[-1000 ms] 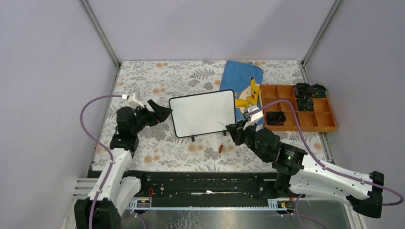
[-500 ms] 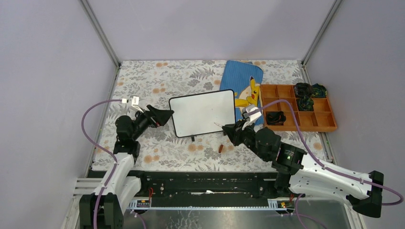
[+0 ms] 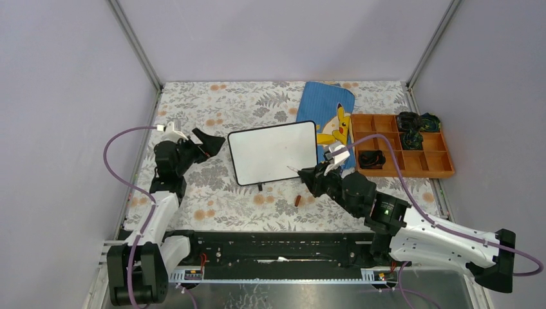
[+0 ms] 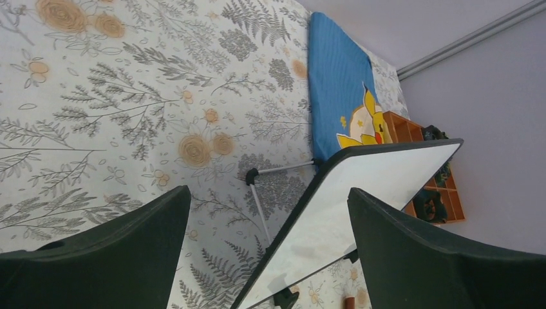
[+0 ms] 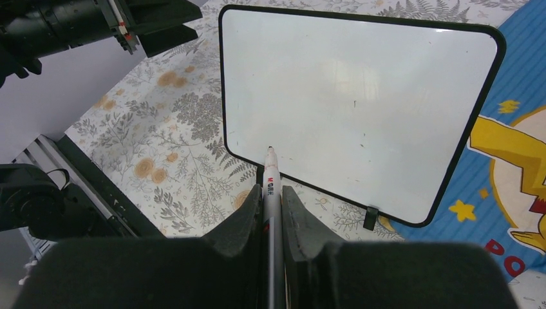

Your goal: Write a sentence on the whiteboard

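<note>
Our right hand (image 5: 270, 194) pinches a marker (image 5: 269, 172), tip aimed at the lower left of the blank whiteboard (image 3: 273, 153), which stands tilted mid-desk (image 3: 212, 106) on its feet. Our left hand (image 4: 269, 193), spread wide, hangs beside the board's left edge, likely to steady it.

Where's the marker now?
The marker is clamped in the right gripper, centre of the right wrist view, tip near the whiteboard, at its lower edge.

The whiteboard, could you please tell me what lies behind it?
A blue Pikachu pouch lies on the floral cloth behind the whiteboard; its near left corner is hidden by the board.
</note>
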### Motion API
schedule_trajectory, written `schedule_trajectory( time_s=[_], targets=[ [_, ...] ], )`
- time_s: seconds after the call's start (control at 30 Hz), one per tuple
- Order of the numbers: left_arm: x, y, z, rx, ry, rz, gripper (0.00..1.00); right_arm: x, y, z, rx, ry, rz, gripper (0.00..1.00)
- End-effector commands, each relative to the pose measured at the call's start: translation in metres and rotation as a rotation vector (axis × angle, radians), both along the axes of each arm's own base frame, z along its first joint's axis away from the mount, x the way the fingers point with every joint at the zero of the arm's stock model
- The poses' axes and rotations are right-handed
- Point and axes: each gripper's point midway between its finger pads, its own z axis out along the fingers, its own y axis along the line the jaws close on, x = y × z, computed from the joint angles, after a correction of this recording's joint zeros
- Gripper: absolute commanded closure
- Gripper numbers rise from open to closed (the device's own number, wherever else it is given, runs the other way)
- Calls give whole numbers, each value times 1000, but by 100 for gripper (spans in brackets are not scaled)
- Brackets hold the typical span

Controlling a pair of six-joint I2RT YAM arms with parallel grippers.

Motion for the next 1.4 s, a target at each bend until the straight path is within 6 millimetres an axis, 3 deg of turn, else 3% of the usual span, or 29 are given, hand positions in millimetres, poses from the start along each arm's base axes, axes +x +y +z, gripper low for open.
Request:
schedule_trajectory(
  time_s=[0.0, 0.3, 0.47, 0.53, 0.77, 1.0, 1.2, 1.37],
  targets=[
    [1, -8, 16, -4, -62, 1, 1, 2, 10, 26, 53, -45, 26, 100],
    [2, -27, 0, -3, -50, -131, 1, 2, 22, 28, 75, -36, 55, 100],
    [-2, -16, -7, 9, -104, -139, 2, 3, 22, 28, 78, -35, 45, 100],
    [-4, -14, -14, 4, -102, -152, 4, 3, 24, 28, 82, -32, 47, 100],
    [-18, -39, -15, -125, -173, -355, 20, 4, 27, 28, 89, -28, 52, 100],
    [-19, -46, -23, -161, -199, -411, 24, 4, 23, 32, 93, -37, 44, 100],
    [-21, -54, -18, -211, -241, -463, 29, 5, 21, 32, 91, -38, 34, 100],
    [-22, -60, -31, -206, -215, -479, 30, 6, 26, 30, 93, -30, 33, 100]
  ],
)
